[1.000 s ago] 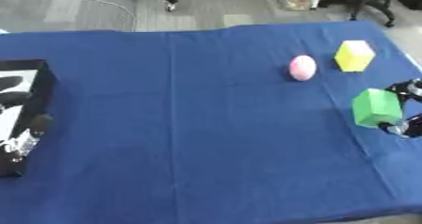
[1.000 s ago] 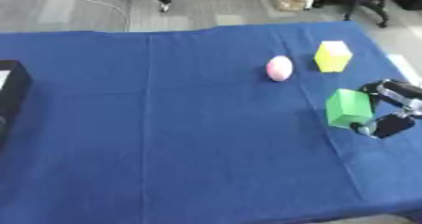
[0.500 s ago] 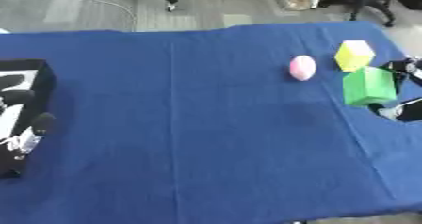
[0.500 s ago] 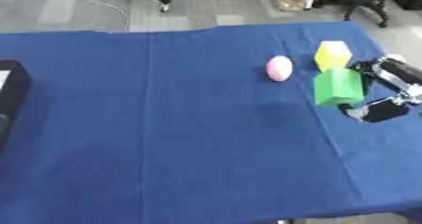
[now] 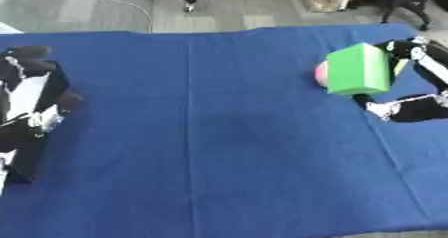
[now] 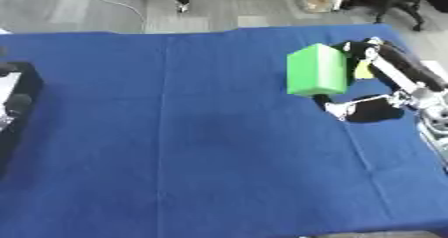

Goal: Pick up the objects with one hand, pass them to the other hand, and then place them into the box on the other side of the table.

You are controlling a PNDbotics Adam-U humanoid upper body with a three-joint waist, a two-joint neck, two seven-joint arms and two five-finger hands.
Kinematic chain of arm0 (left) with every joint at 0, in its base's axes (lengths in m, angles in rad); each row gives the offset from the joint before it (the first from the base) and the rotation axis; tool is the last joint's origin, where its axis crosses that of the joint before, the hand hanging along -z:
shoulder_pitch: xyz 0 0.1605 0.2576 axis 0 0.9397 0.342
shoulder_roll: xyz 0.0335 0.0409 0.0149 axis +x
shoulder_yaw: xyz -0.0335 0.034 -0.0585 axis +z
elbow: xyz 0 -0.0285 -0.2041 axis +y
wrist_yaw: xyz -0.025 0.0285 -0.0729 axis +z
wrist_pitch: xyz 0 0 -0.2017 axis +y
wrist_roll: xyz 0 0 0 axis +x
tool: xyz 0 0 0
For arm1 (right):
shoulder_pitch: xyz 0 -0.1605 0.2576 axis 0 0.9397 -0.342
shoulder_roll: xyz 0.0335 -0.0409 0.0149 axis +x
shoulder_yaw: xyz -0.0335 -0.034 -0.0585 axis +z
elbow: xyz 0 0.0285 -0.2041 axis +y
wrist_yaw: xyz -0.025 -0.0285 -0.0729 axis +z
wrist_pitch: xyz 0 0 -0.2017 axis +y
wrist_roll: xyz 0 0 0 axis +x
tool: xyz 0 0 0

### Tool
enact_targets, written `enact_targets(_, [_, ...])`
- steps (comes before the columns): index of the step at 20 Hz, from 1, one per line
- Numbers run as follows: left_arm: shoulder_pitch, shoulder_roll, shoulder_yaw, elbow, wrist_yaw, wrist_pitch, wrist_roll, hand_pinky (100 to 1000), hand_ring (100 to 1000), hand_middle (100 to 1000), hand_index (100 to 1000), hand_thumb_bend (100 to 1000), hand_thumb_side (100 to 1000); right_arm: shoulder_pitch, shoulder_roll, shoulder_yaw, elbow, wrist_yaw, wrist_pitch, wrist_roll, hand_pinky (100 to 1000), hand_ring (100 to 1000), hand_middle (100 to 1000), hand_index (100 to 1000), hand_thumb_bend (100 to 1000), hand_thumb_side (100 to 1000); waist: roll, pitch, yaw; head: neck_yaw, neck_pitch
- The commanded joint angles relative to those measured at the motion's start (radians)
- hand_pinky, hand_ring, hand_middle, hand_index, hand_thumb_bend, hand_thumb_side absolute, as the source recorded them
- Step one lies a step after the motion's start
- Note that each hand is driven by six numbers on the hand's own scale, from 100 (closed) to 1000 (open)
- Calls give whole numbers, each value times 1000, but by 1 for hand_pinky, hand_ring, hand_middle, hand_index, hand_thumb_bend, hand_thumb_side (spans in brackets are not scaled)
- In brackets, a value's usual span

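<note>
In the left eye view the counter (image 5: pixel 219 132) is draped in a blue cloth that fills most of the picture, with grey floor beyond its far edge. Near the far right the right hand (image 5: pixel 411 82) holds a green block (image 5: pixel 357 69) lifted off the cloth: one finger reaches across behind the block's upper right, another comes in under its lower right corner, so the fingers are curled round the block and pinch it between them. Just behind the block's left edge a sliver of a pink ball (image 5: pixel 320 73) shows on the cloth, mostly hidden by the block, and a thin strip of a yellow block (image 5: pixel 401 64) shows between the green block and the upper finger. At the left edge stands a black box (image 5: pixel 35 147) with white inside, and the left hand (image 5: pixel 26 94) shows over it, dark and partly cut by the frame; whether its fingers are spread or curled I cannot tell. In the right eye view the green block sits further left against the cloth, with its longer side roughly level, and the right forearm runs from the right edge up to the block's upper right corner, black with silver joints. The lower finger (image 6: pixel 337 107) with its black tip touches the block's lower right corner, the finger's own black segment beside it. The yellow block shows only as a small patch beside the upper finger
</note>
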Motion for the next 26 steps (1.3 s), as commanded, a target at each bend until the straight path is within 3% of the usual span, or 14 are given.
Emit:
enact_targets(1, [-42, 51, -30, 15, -8, -8, -29, 772, 702, 764, 809, 655, 583, -31, 54, 17, -52, -23, -6, 18, 805, 423, 285, 423, 299, 227, 12, -17, -5, 13, -2])
enact_targets(2, [-55, 56, -39, 23, -10, -11, -38, 773, 703, 763, 811, 651, 585, -37, 76, 25, -57, -31, -8, 22, 801, 420, 283, 422, 370, 227, 13, -17, -6, 15, -2])
enact_targets(3, [-67, 61, -47, 31, -13, -13, -47, 773, 703, 764, 812, 647, 586, -42, 96, 32, -60, -40, -9, 24, 798, 416, 282, 421, 310, 229, 14, -17, -8, 17, -2])
enact_targets(10, [-147, 94, -105, 82, -59, -29, -112, 788, 711, 763, 819, 642, 572, -62, 206, 88, -47, -133, -23, 44, 750, 394, 278, 418, 357, 219, 25, -14, -14, 21, -2])
enact_targets(26, [-323, 163, -291, 179, -126, -162, -357, 818, 730, 765, 859, 726, 553, -96, 286, 165, -64, -244, -31, 123, 732, 392, 284, 423, 342, 226, 30, -12, -24, 17, -2])
